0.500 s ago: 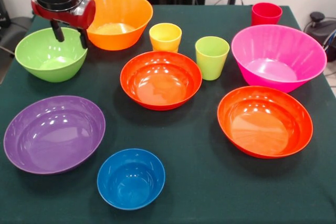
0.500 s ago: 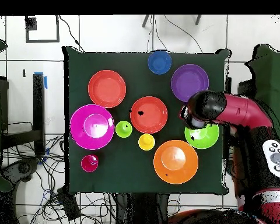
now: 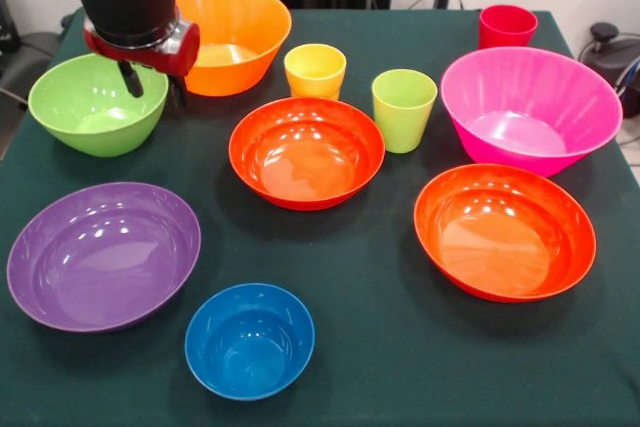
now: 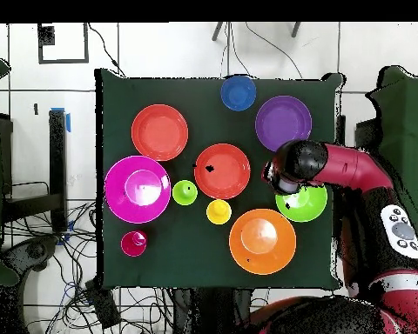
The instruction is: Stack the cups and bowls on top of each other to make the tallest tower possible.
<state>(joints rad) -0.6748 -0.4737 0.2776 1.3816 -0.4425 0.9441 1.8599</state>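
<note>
Ten glossy plastic vessels stand upright, open side up and unstacked: at the far side a lime-green bowl [image 3: 97, 102], a deep orange bowl [image 3: 232, 35], a yellow-orange cup [image 3: 315, 70], a lime green cup [image 3: 404, 108], a red cup [image 3: 507, 25] and a magenta bowl [image 3: 530, 107]. Mid-table sit two shallow red-orange bowls, one central [image 3: 306, 151] and one below the magenta bowl [image 3: 504, 231]. Nearest the camera lie a purple bowl [image 3: 103, 254] and a small blue bowl [image 3: 249, 339].

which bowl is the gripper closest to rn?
The lime-green bowl: the gripper hangs over its rim on the side facing the deep orange bowl.
</note>
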